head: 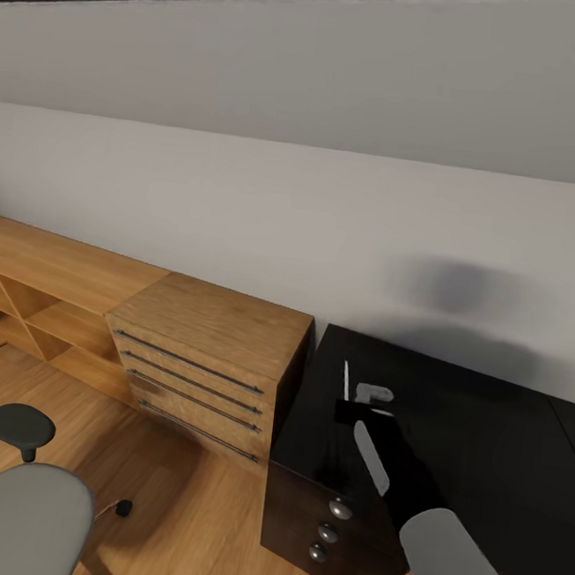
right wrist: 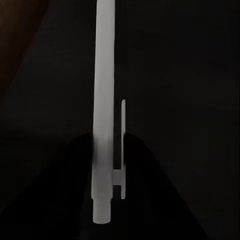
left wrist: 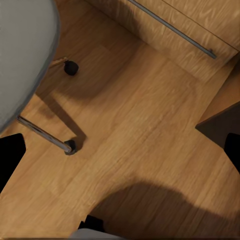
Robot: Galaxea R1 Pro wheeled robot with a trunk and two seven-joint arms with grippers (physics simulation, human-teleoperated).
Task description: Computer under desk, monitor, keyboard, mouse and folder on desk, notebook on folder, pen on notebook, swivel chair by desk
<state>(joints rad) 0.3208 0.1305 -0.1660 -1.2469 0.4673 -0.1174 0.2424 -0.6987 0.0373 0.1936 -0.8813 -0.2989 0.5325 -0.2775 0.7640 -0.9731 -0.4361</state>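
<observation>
The swivel chair (head: 20, 516) was cut off at the picture's edge. The right gripper's (head: 352, 407) dark fingers blended into the black desk (head: 476, 431), but the jaws held the pen (right wrist: 104, 115) between them.

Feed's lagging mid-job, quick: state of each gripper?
Left gripper: open and empty.
Right gripper: holding the pen above the desk.

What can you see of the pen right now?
The pen is a thin white stick, plastic-looking, with a flat clip along one side near its stepped end. In the head view it is above the black desk near the corner by the wooden drawer cabinet, held in the right gripper.
</observation>
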